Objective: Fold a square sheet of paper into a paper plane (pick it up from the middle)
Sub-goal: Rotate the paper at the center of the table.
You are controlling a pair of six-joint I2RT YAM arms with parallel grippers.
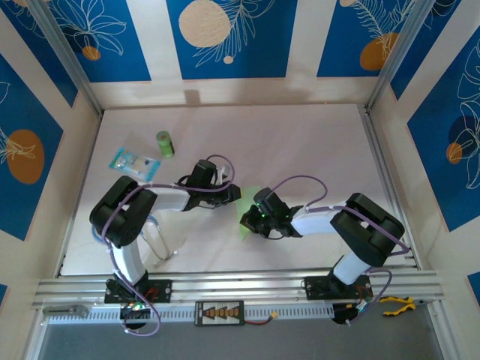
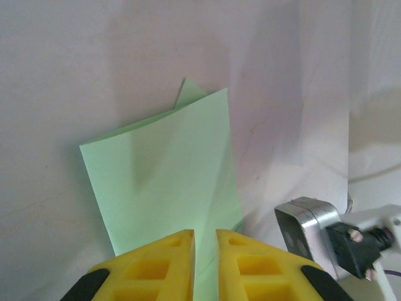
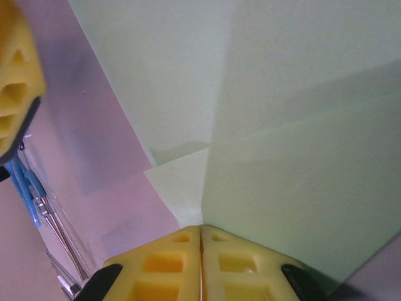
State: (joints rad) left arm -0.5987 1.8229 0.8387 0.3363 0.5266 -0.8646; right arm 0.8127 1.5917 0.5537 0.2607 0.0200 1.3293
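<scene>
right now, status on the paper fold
Left end effector closing on paper sheet. Right end effector shut on it. Sheet creased. Green cylinder, packet well clear.

At the centre of the frame, a thin pale-green sheet of paper (image 1: 245, 227) sits between the left hand (image 1: 232, 193) and right hand (image 1: 253, 215) above the white surface (image 1: 315, 150), while a small green cylinder (image 1: 165, 144) and a clear blue-printed packet (image 1: 135, 161) lie upper left.

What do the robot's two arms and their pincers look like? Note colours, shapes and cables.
The left arm and right arm are built alike: white tubular links joined by bulky black housings, with a thin purple cable looping along each. The left pincer and right pincer have bright yellow fingers moulded with hollow cells, on black mounts. Both arms stand on a silver metal rail.
</scene>
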